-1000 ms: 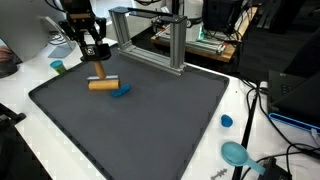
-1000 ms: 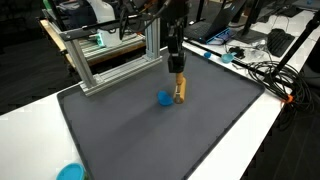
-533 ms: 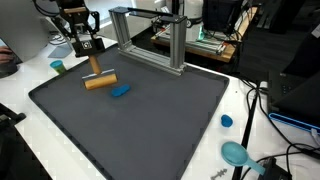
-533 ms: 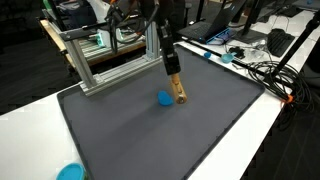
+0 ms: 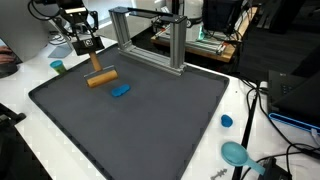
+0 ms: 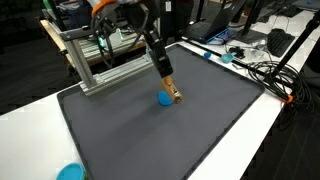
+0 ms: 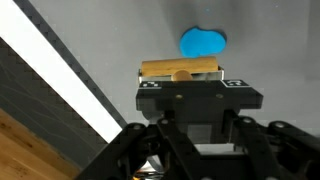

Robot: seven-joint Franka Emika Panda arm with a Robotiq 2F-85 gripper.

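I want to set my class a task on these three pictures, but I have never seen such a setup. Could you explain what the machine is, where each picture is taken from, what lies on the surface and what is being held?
The machine is a single robot arm ending in a gripper, a two-fingered clamp steered by a person. Two pictures come from cameras standing outside the robot, on different sides of the table. The third comes from a camera on the wrist, looking along the gripper. A dark mat covers the table. The gripper is closed on the thin handle of a wooden roller, whose head hangs low over the mat, close to a small blue piece. A metal frame stands behind, and a blue-green spoon sits off the mat.
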